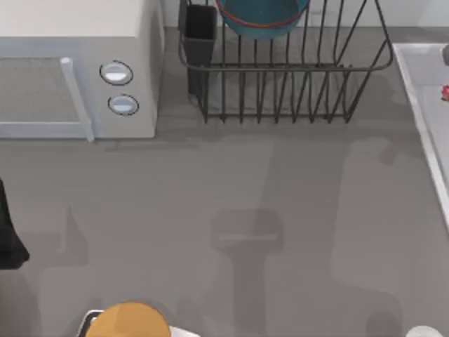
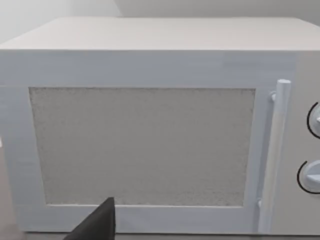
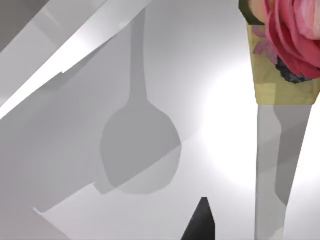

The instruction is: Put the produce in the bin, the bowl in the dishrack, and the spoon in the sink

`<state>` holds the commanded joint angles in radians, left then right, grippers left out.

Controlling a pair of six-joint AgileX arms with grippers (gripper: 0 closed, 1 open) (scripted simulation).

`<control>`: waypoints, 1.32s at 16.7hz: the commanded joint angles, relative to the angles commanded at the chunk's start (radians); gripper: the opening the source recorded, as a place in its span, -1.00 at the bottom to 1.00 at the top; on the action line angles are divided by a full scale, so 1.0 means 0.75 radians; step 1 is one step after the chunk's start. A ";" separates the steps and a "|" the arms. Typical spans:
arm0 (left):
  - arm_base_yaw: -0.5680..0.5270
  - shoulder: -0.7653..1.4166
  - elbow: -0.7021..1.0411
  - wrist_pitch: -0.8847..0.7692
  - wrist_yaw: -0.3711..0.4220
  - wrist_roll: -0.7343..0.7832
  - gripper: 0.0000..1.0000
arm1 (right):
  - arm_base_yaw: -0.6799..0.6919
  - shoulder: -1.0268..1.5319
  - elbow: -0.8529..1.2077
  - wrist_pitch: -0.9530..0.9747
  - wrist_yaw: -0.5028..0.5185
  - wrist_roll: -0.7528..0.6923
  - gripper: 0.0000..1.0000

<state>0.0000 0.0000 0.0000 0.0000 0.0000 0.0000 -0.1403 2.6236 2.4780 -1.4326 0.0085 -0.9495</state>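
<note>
1. Sitting in the dishrack (image 1: pixel 280 77) at the back of the grey desk (image 1: pixel 231 189): the blue-teal bowl (image 1: pixel 261 17), leaning among the upright bars, with the black utensil cup (image 1: pixel 200 31) at the rack's left corner.
2. Standing left of the rack: a white microwave (image 1: pixel 77 70) with two round knobs and a bar handle; filling the left wrist view with its closed door (image 2: pixel 142 145).
3. Lying along the desk's right edge: the pale sink (image 1: pixel 424 105), with a small red spot (image 1: pixel 445 92) at the frame edge, too cropped for telling what it is.
4. Hovering over the sink's pale floor in the right wrist view: a spoon (image 3: pixel 282 100) with a rose-patterned handle, casting a spoon-shaped shadow (image 3: pixel 137 150) on the basin.
5. Showing one dark fingertip (image 3: pixel 200 222) of the right pincer; cannot tell whether spread or pinching the spoon.
6. Showing one dark fingertip (image 2: pixel 97 222) of the left pincer before the microwave; cannot tell its state either.
7. Peeking in at the desk's front edge: an orange round object (image 1: pixel 130 321).
</note>
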 joint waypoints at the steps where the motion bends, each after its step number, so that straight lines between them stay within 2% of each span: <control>1: 0.000 0.000 0.000 0.000 0.000 0.000 1.00 | -0.001 -0.015 -0.035 0.030 0.001 0.001 -1.00; 6: 0.000 0.000 0.000 0.000 0.000 0.000 1.00 | -0.002 -0.029 -0.062 0.055 0.002 0.001 -1.00; 19: 0.000 0.000 0.000 0.000 0.000 0.000 1.00 | -0.002 -0.029 -0.062 0.055 0.002 0.001 0.96; 22: 0.000 0.000 0.000 0.000 0.000 0.000 1.00 | -0.002 -0.029 -0.062 0.055 0.002 0.001 1.00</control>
<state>0.0000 0.0000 0.0000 0.0000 0.0000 0.0000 -0.1422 2.6021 2.4311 -1.3911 0.0104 -0.9489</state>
